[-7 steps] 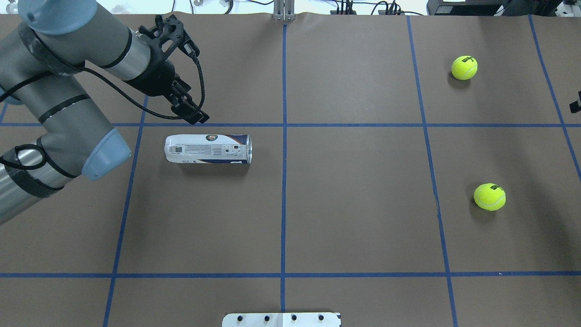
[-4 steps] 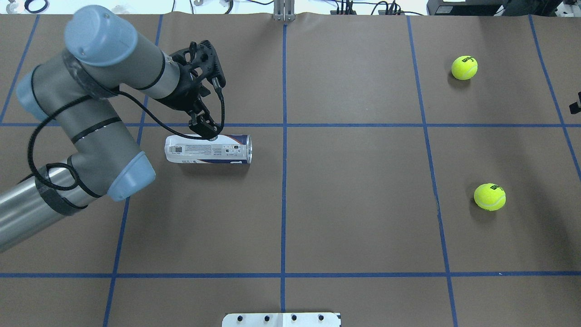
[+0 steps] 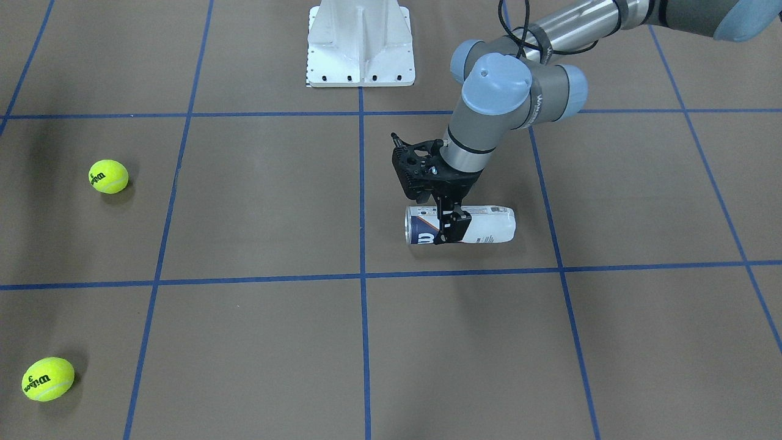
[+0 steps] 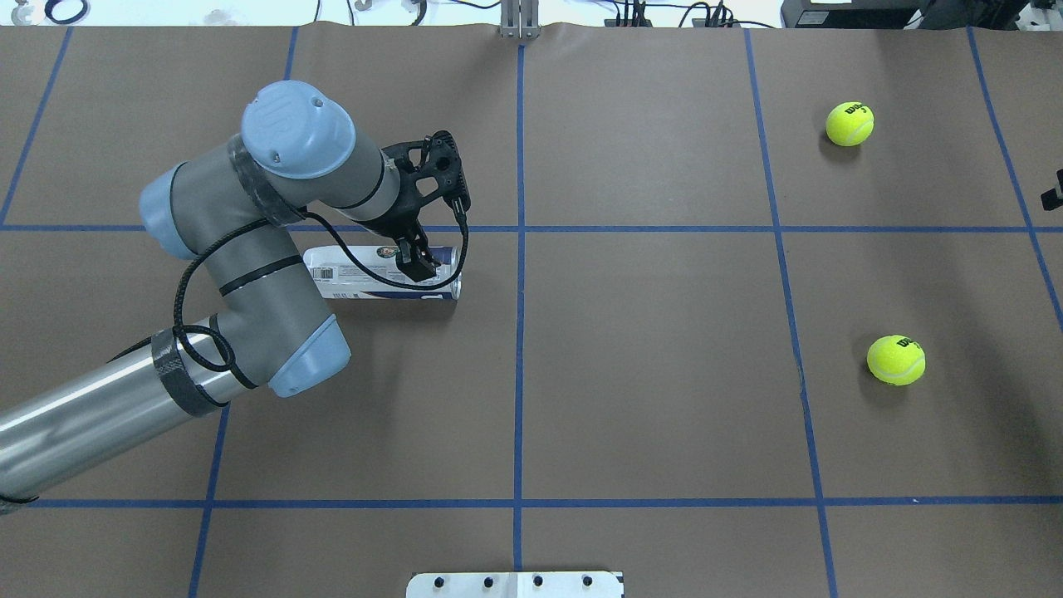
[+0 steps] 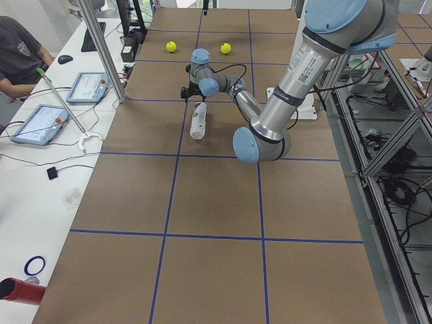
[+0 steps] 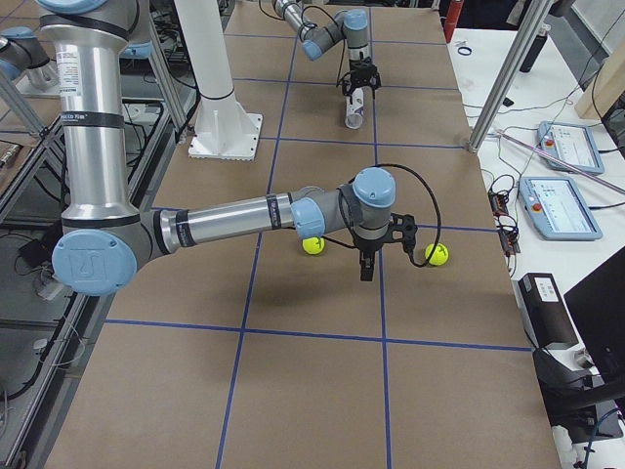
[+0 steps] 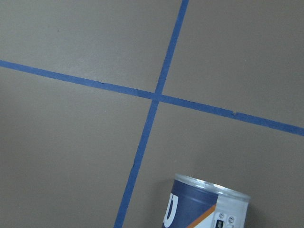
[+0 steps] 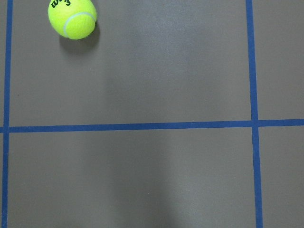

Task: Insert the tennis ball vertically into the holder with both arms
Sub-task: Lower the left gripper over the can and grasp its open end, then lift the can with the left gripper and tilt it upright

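Note:
The holder (image 4: pixel 365 272) lies on its side left of the table's middle, its metal-rimmed open end (image 7: pixel 211 187) turned toward the centre line. My left gripper (image 4: pixel 418 264) is down over that end, open, with its black fingers at the holder (image 3: pixel 489 225); I cannot tell if they touch it. Two yellow tennis balls rest on the right half, one far (image 4: pixel 849 124) and one nearer (image 4: pixel 896 360). My right gripper (image 6: pixel 364 272) hangs between the balls above the paper; whether it is open or shut cannot be told. One ball (image 8: pixel 72 18) shows in its wrist view.
The white pedestal base (image 3: pixel 360 46) stands at the robot's edge of the table on the centre line. Blue tape lines grid the brown paper. A person (image 5: pixel 20 50) sits at a side bench with tablets (image 5: pixel 40 125) beyond the table's far edge.
My left arm has swung right and toward the robot's side, bringing its gripper from beyond the holder down over its open end. The holder and both balls have not moved.

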`<state>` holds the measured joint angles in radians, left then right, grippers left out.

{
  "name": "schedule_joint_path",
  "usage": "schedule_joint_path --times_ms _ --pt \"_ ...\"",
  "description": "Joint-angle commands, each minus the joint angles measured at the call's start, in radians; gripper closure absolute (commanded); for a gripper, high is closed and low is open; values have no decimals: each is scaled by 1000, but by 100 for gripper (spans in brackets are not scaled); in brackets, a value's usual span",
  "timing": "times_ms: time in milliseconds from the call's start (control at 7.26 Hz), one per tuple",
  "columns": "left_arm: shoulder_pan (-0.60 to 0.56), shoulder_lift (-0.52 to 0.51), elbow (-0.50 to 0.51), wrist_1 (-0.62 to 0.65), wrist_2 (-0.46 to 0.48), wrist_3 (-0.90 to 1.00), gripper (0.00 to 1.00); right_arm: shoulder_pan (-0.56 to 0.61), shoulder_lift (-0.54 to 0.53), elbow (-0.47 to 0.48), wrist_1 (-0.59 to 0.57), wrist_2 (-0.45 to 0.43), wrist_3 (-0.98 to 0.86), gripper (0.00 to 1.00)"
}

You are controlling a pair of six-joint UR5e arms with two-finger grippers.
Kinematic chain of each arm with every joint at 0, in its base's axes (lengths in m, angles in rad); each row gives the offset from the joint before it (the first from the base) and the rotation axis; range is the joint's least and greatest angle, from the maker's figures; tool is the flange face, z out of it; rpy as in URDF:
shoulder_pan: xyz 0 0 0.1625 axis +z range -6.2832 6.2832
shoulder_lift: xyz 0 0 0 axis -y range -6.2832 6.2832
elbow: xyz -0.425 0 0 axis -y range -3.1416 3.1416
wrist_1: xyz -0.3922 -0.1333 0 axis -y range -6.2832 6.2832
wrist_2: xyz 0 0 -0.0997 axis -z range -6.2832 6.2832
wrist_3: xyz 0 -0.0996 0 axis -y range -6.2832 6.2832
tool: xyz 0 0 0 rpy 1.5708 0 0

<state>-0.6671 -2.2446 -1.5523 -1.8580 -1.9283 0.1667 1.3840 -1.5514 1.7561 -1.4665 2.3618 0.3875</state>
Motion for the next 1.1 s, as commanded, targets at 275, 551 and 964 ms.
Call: schedule_joint_path --times_ms 275,551,964 --pt "37 -69 15 141 11 101 5 -2 2 -3 0 -1 1 0" --pt "73 -75 26 138 101 154 5 -2 2 -7 2 -1 1 0" --pt "119 -73 34 141 164 194 5 -2 2 -7 2 -1 1 0"
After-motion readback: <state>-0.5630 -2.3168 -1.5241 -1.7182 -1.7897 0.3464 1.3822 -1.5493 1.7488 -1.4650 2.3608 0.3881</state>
